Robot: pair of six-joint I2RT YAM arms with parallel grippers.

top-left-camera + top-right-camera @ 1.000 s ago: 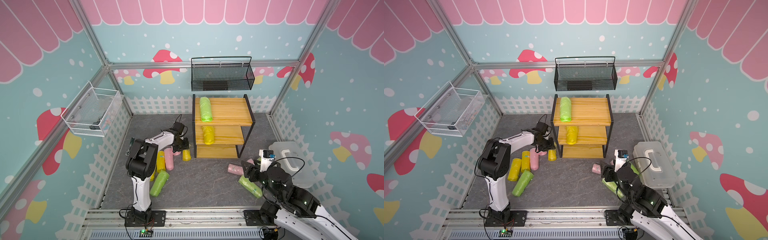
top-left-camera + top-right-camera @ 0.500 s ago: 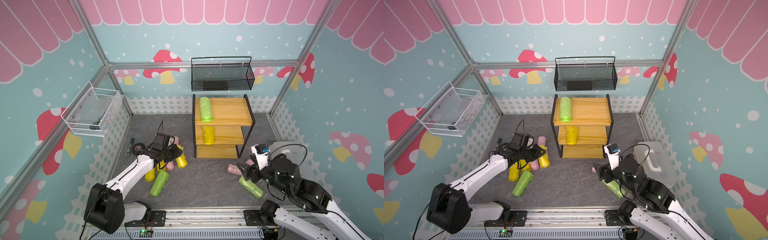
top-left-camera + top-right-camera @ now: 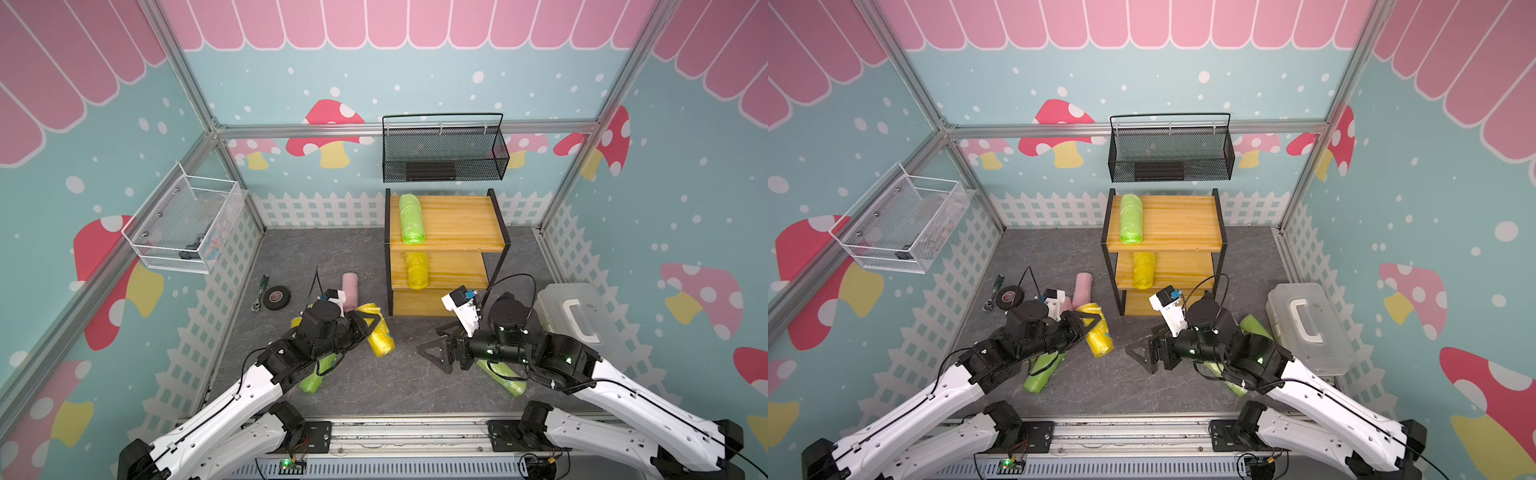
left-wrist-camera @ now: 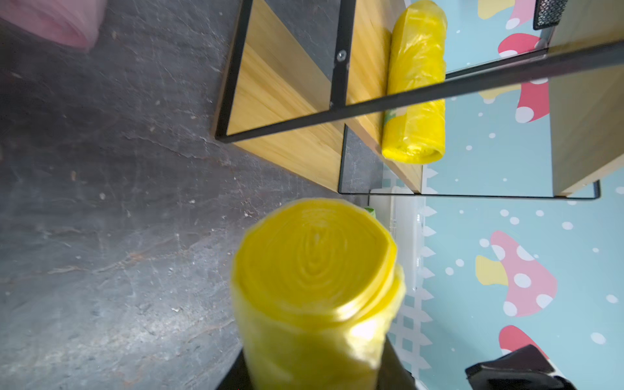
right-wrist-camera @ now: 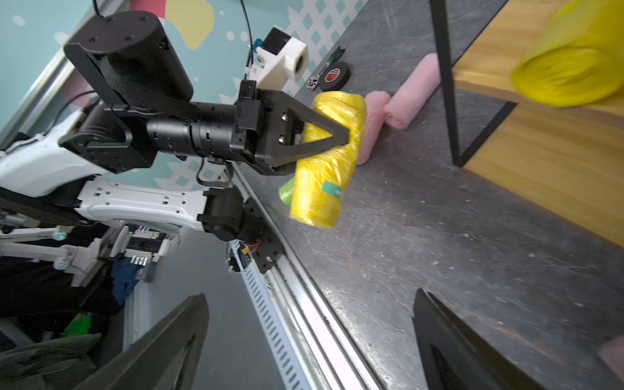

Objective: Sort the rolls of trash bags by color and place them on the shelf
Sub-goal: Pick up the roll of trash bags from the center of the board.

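My left gripper [image 3: 368, 326] is shut on a yellow roll [image 3: 380, 338] and holds it well above the floor, left of the shelf [image 3: 457, 216]. The right wrist view shows that gripper [image 5: 326, 135] clamped across this roll [image 5: 320, 182]. In the left wrist view its end [image 4: 314, 266] faces the camera. My right gripper [image 3: 428, 343] stands open and empty over bare floor, facing the left one. A green roll [image 3: 411, 222] lies on the top board and a yellow one [image 3: 417, 270] on the middle board. Pink [image 3: 350, 286] and green [image 3: 311, 380] rolls lie on the floor. Another green roll [image 3: 505, 380] lies under my right arm.
A black tape roll [image 3: 276, 297] and a ratchet tool [image 3: 259, 286] lie at the left of the floor. A clear plastic box [image 3: 569, 311] stands at the right. A black mesh basket [image 3: 444, 153] hangs above the shelf, and a white wire basket [image 3: 187, 224] hangs on the left wall.
My left arm has stretched out and carried the yellow roll away from the floor pile, toward the middle. My right gripper has swung left toward it and opened wider.
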